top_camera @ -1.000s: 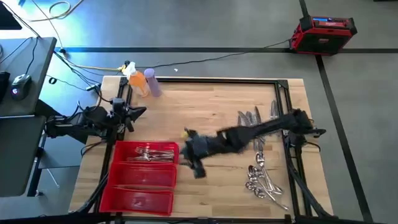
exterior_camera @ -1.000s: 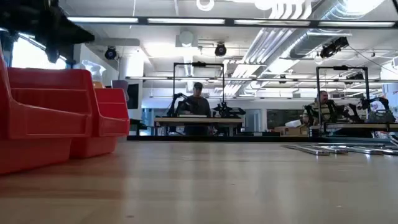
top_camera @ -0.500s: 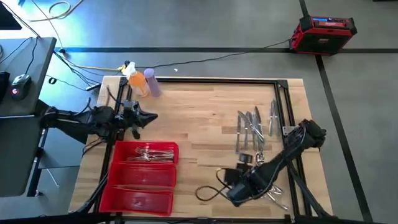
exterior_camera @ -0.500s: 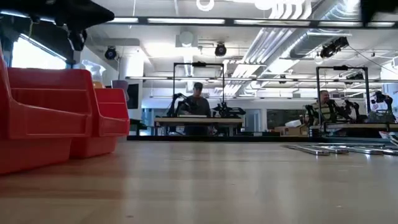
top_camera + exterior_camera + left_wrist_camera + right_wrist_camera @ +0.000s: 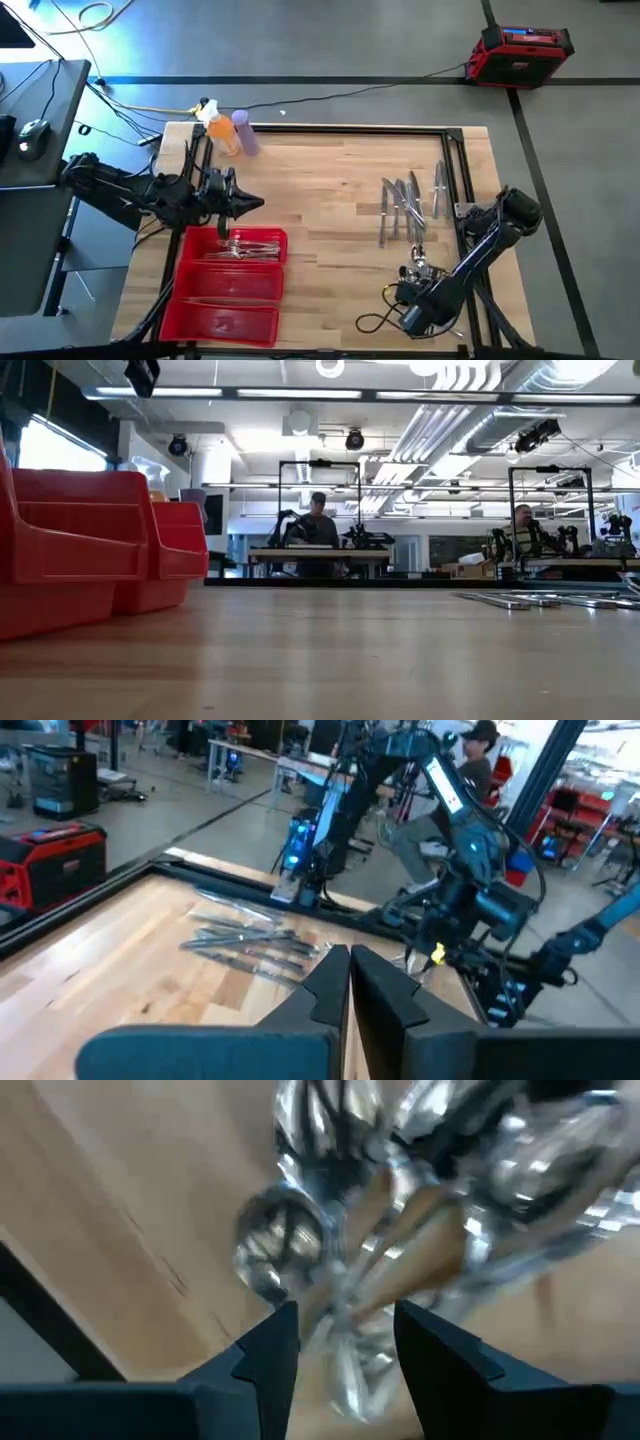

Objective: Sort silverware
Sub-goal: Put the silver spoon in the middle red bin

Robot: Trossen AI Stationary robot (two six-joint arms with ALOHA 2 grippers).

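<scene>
Right gripper point(image 5: 335, 1342) is held low with jaws parted over the spoon pile point(image 5: 420, 275) well right of the red tray point(image 5: 232, 285), left gripper point(image 5: 248, 203) is poised closed just above the tray's top compartment, where forks point(image 5: 240, 246) are held.

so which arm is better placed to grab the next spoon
Right. The right gripper hangs open just over the pile of shiny metal spoons, while the left gripper is shut across the table by the red plastic tray.
</scene>
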